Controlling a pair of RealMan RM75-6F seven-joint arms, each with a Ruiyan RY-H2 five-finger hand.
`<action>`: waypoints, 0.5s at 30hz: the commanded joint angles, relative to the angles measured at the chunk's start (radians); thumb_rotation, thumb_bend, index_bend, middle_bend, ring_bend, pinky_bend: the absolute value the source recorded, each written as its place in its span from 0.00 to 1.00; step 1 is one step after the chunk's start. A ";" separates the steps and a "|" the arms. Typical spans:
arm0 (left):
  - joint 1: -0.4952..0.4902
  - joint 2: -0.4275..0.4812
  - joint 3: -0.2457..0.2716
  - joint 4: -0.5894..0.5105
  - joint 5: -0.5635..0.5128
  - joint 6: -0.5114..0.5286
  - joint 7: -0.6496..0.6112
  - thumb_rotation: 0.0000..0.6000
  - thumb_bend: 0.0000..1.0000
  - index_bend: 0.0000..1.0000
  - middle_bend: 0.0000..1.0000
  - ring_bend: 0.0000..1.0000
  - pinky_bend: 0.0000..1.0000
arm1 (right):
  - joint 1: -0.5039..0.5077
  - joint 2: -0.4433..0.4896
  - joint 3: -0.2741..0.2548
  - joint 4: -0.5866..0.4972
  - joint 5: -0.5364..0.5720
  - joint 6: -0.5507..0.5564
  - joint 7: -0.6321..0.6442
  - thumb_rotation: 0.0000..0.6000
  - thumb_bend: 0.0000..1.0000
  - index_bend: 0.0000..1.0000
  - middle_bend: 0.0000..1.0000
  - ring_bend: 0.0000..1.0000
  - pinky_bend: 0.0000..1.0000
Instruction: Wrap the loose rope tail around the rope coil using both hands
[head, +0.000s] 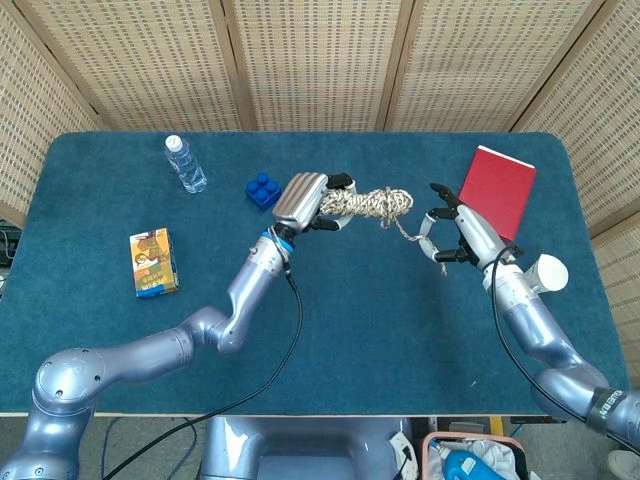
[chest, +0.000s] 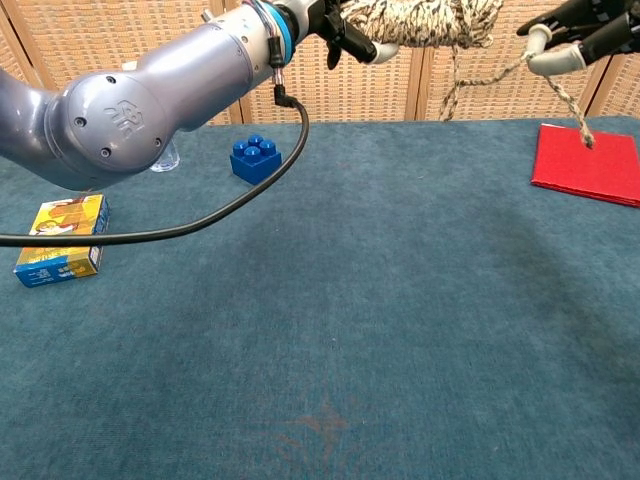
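Right hand (head: 452, 232): I hold it above the table's right half, nearer the front than the coil; thumb and a finger pinch the rope tail (head: 408, 231), the other fingers spread.
Rope tail: I see it sag slack from the coil's right end across to my right hand, with a short free end dangling below the pinch; in the chest view it hangs before the red book.
Left hand (head: 305, 201): I keep it raised over the table's middle, toward the far edge, fingers wrapped around the left end of the rope coil (head: 372, 206).
Rope coil: a speckled bundle held off the table, lying roughly level, its right end free of my left hand.
Juice carton (head: 152, 262): flat near the left edge.
Blue brick (head: 262, 190): on the table just left of my left hand.
Red book (head: 497, 185): flat at the far right corner.
Water bottle (head: 186, 165): upright at the far left.
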 joint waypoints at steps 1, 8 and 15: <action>-0.003 0.000 -0.016 0.002 -0.012 0.013 0.019 1.00 0.58 0.75 0.66 0.55 0.70 | -0.009 0.008 -0.010 -0.008 -0.007 -0.003 -0.006 1.00 0.52 0.71 0.00 0.00 0.00; -0.018 -0.014 -0.028 0.049 -0.031 0.016 0.072 1.00 0.59 0.75 0.66 0.55 0.70 | -0.057 0.039 -0.023 -0.067 -0.081 0.021 0.011 1.00 0.53 0.71 0.00 0.00 0.00; -0.037 -0.037 -0.051 0.107 -0.076 -0.007 0.102 1.00 0.59 0.75 0.66 0.55 0.70 | -0.108 0.057 -0.034 -0.124 -0.184 0.092 0.012 1.00 0.53 0.71 0.00 0.00 0.00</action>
